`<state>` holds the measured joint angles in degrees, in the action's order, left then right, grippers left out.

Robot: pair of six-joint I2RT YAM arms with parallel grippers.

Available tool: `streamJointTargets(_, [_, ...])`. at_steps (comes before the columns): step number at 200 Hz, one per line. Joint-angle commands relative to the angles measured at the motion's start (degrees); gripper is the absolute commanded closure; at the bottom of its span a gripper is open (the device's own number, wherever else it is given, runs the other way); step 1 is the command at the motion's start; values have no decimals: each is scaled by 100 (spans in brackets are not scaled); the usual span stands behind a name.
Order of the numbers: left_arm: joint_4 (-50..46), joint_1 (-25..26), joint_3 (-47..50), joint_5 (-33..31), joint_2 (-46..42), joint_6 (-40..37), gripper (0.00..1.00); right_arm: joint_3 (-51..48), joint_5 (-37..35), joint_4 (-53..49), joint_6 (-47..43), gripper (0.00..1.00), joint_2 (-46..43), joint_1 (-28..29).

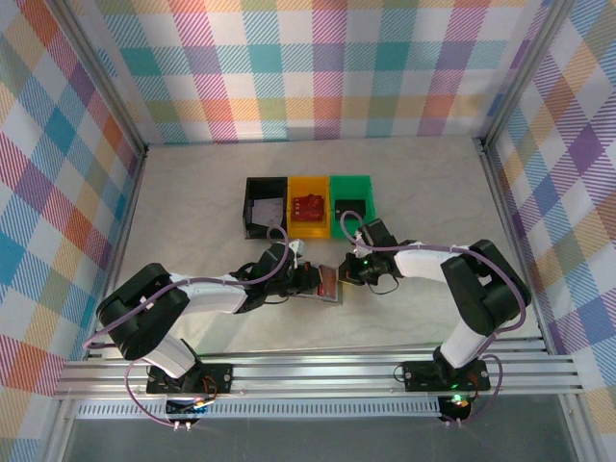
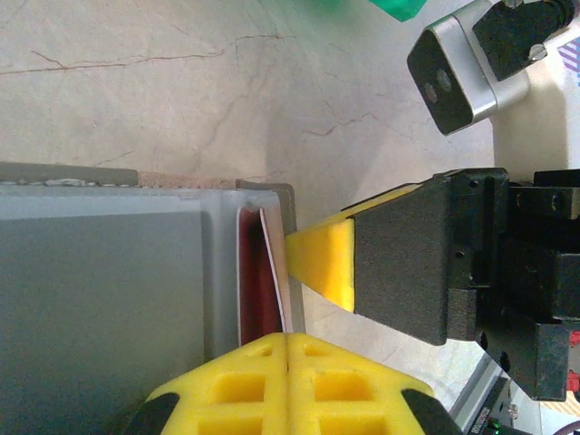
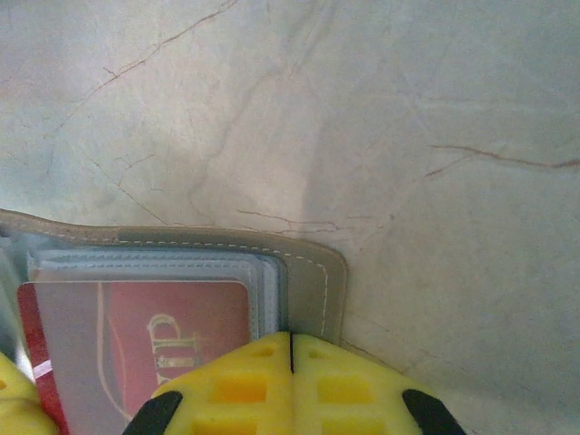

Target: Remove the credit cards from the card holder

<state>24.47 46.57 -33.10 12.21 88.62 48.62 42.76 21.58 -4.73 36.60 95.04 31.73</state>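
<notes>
- Left gripper (image 1: 310, 280) (image 2: 288, 343): its jaws are clenched, yellow pads pressed together. The thin pale edge of a red plastic card (image 2: 256, 290) (image 3: 154, 335) runs straight into their seam, so the card looks nipped at that end.
- Right gripper (image 1: 348, 269) (image 3: 290, 343): its jaws are also closed, pad against pad. The tips rest on the stitched corner of the flat grey bifold card holder (image 1: 327, 289) (image 2: 100, 299) (image 3: 308, 263). I cannot tell whether they pinch any of it.
- That holder lies on the pale marbled tabletop (image 1: 192, 212) between the two sets of jaws, which face each other across it.
- The red card sits in the holder's clear sleeves, just left of the right jaws.
- Beyond both jaws stand three plastic bins in a row: black (image 1: 252, 214), yellow (image 1: 296, 227) and green (image 1: 351, 183).
</notes>
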Motion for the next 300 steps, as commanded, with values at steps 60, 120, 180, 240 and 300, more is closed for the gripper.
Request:
streamJointTargets(60, [-388,-37,10,-189,-393,-216,100,-200,276,472,26,100,-196,62])
streamJointTargets(120, [-660,-26,67,-467,-499,-203,100,-382,695,1111,107,100,-506,114])
streamJointTargets(180, [-627,3,85,-556,-436,-141,100,-233,391,1099,260,100,-423,395])
streamJointTargets(240, [-1294,-3,102,-970,-965,-359,100,-354,316,1120,111,100,-502,394])
streamJointTargets(300, [-2070,-211,113,-1411,-1862,-548,100,-464,604,1253,-80,100,-919,392])
